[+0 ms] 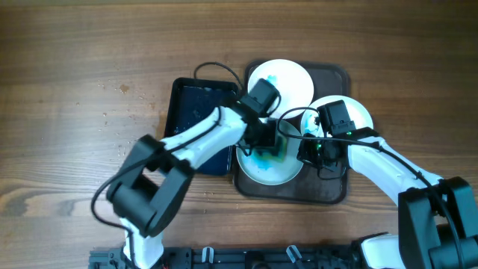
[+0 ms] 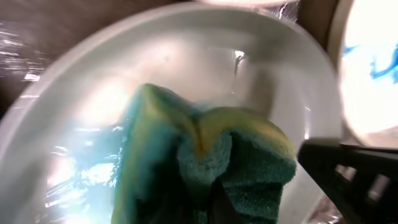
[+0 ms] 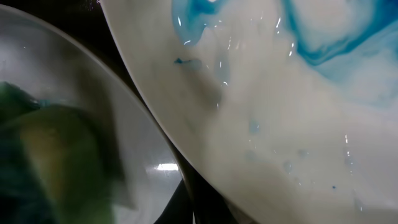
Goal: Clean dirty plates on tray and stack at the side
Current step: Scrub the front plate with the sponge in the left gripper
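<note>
Left jaws gripping sponge, pressed against plate

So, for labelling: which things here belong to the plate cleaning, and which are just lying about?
Job: sponge, left gripper, bottom plate, top plate, right plate, brown tray.
Lying about: crumbs on the table; black basin, use unclear.

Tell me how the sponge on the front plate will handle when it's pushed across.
Probably soft and floppy: the sponge is creased and folded in the left wrist view. Likely heavier than it looks, since it seems soaked with blue liquid. It may slide easily, as the plate beneath looks wet and glossy.
</note>
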`<action>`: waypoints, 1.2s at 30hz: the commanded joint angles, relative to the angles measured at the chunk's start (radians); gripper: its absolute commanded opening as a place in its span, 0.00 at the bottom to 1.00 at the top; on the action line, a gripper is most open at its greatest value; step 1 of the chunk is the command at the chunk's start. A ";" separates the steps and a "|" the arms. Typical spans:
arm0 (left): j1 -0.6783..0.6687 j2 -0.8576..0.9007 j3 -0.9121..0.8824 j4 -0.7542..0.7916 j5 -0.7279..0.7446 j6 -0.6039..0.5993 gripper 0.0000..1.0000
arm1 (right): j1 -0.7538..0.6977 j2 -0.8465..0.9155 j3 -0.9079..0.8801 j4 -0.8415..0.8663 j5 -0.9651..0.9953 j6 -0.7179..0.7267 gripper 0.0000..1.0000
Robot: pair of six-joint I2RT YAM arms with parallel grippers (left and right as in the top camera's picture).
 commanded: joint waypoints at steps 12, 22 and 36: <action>0.024 0.055 0.013 -0.009 -0.057 0.109 0.04 | 0.001 0.064 -0.032 -0.026 0.144 0.030 0.04; -0.033 0.097 0.013 0.131 0.226 0.107 0.04 | 0.001 0.064 -0.032 -0.039 0.144 0.030 0.04; 0.022 0.071 0.018 -0.290 -0.414 -0.041 0.04 | 0.001 0.064 -0.032 -0.040 0.144 0.032 0.04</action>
